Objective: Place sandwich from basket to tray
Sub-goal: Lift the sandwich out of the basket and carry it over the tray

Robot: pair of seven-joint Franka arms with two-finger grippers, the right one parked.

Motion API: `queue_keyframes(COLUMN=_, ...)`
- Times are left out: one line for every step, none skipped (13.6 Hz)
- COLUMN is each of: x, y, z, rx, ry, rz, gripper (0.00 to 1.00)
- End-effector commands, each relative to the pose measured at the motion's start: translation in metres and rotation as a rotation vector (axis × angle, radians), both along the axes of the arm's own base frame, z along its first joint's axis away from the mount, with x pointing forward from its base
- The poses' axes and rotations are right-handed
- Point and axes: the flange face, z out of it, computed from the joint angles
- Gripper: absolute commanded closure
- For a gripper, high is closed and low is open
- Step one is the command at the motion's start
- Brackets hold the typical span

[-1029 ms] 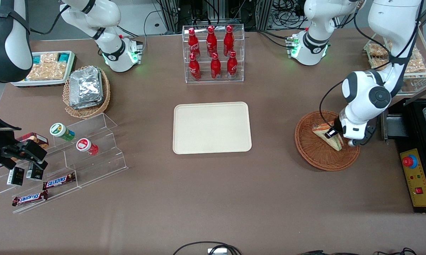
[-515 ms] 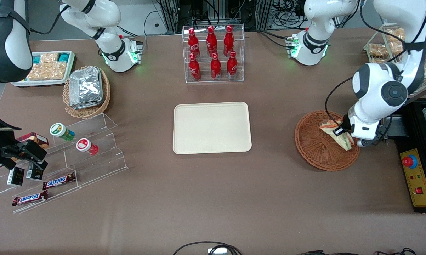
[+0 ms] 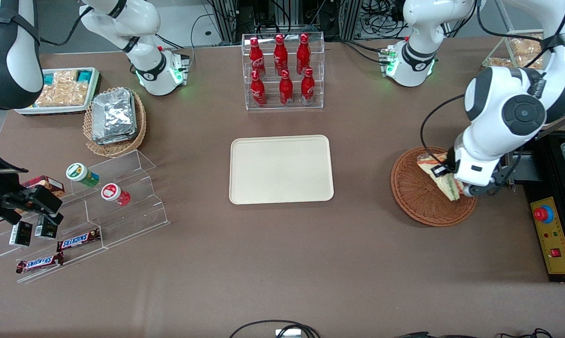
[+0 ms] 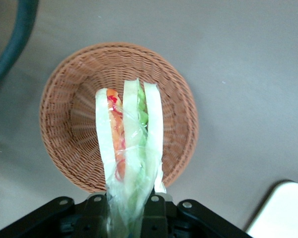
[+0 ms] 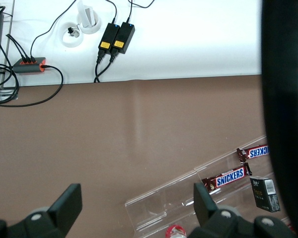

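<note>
a: left arm's gripper (image 4: 126, 210) has its fingers (image 4: 97, 206) clamped on the plastic-wrapped triangular sandwich (image 4: 129, 148), lifted above the round reddish-brown wicker basket (image 4: 64, 99).

b: its long axis runs straight out from the fingers, filling edge facing the wrist camera; cream rectangular tray (image 3: 281, 169) is well apart on the bench.

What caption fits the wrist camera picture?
The gripper holds the wrapped sandwich above the wicker basket.
</note>
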Motion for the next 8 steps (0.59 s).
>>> queue_keyframes(x=0.000, y=-0.039, z=0.011, rx=-0.011, ry=0.000, rz=-0.039, gripper=1.00)
queue_keyframes(x=-0.001, y=-0.053, z=0.016, rx=-0.016, ry=-0.008, rz=-0.060, gripper=1.00)
queue_keyframes(x=-0.003, y=-0.065, z=0.018, rx=-0.023, ry=-0.010, rz=-0.083, gripper=1.00)
queue_keyframes(x=-0.006, y=-0.080, z=0.020, rx=-0.028, ry=-0.015, rz=-0.109, gripper=1.00)
queue_keyframes(x=-0.008, y=-0.092, z=0.021, rx=-0.034, ry=-0.015, rz=-0.132, gripper=1.00)
queue_keyframes(x=-0.011, y=-0.109, z=0.021, rx=-0.044, ry=-0.014, rz=-0.158, gripper=0.99)
queue_keyframes(x=-0.013, y=-0.123, z=0.019, rx=-0.054, ry=-0.010, rz=-0.185, gripper=0.99)
queue_keyframes(x=-0.016, y=-0.133, z=0.016, rx=-0.060, ry=-0.004, rz=-0.205, gripper=0.99)
